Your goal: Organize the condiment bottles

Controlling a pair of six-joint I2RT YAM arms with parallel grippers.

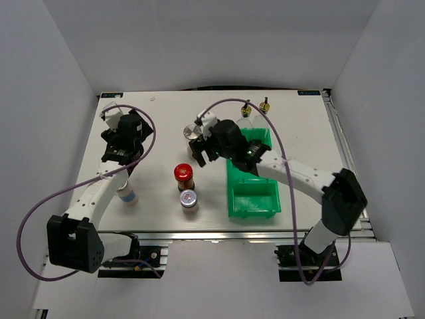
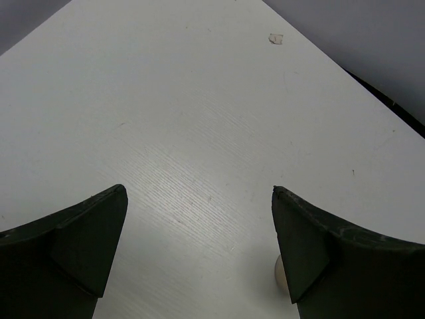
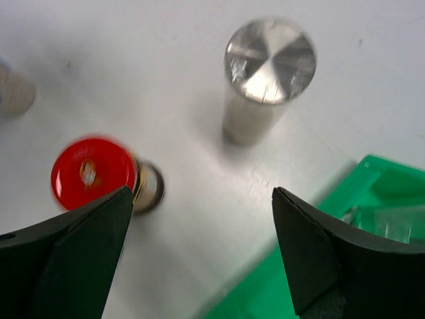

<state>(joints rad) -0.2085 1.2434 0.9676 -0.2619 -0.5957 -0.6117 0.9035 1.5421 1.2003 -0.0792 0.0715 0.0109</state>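
Desk (image 1: 299, 133): white, carries everything.

Green bin (image 1: 254, 197): right of centre, compartments running near to far. I judge it the sorting target, since the tall bottles (image 1: 246, 116), two of them with pourers up, appear to stand in its far compartment. The right wrist view shows clear glass inside the green wall.

Right arm (image 1: 299, 174): reaches diagonally from its base across the bin, wrist bent downward. Right tool (image 3: 198, 193): released, fingers spread wide, grasping nothing. It hovers over bare desk just left of the bin, between two jars. Probably lining up on one of them, but I cannot tell which.

Left arm (image 1: 93, 193): folded, wrist over the far-left desk. Left tool (image 2: 199, 199): released, only bare desk between the fingers. I judge it parked out of the way.

Loose jars, all upright on the desk left of the bin:
- silver-lidded jar (image 3: 269, 60), on the far side of the right tool
- red-capped jar (image 3: 93, 171), on its near side
- second silver-lidded jar (image 1: 189, 198), just nearward of the red cap
- third jar (image 1: 128, 195), beside the left arm and partly hidden
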